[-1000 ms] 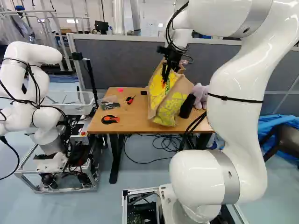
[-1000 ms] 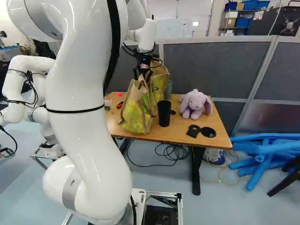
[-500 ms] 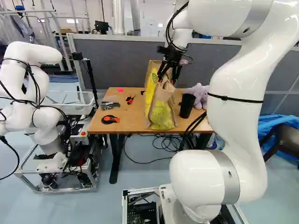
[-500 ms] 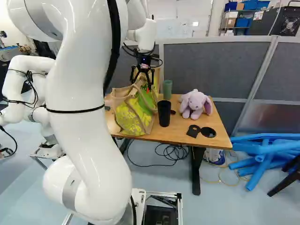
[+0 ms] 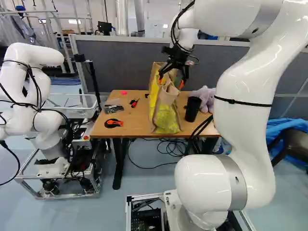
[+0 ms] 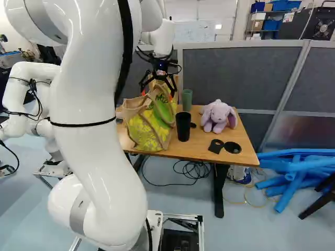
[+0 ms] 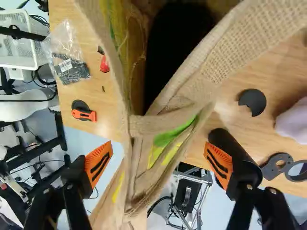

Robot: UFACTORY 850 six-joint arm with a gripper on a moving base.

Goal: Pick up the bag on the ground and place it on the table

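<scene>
"Report jaw state."

"My black gripper with two orange-padded fingers [image 5: 171, 82] is spread wide. Each pad is clear of the material between them; I have hold of nothing."

"State the location of the bag."

"The tan woven bag with yellow and green patterned panels [image 5: 167, 113] stands upright on the light-brown wooden table [image 5: 137, 122], below my jaws. Its upper part extends between my fingers. One tan strap [image 7: 160, 123] crosses the gap just ahead of the pads. The bag's mouth gapes ahead of my fingertips; its inside shows dark."

"List items on the side of the first finger."

"Outward of that finger and farther ahead: a round black-and-orange tool [image 7: 84, 111]. Farther ahead again: a clear plastic packet with dark contents [image 7: 72, 69]. A red-and-black tool [image 7: 104, 64] lies nearer the bag. All three rest on the table."

"List items on the side of the second finger."

"A black cylindrical cup [image 6: 183, 127] stands beyond that finger, partly covered by it in my wrist view. Ahead of the cup lies a notched black disc [image 7: 253, 102]. Farther outward sits a light-purple plush rabbit [image 6: 218, 116]. The right base view also shows a green cup [image 6: 187, 99] upright behind the black one."
</scene>
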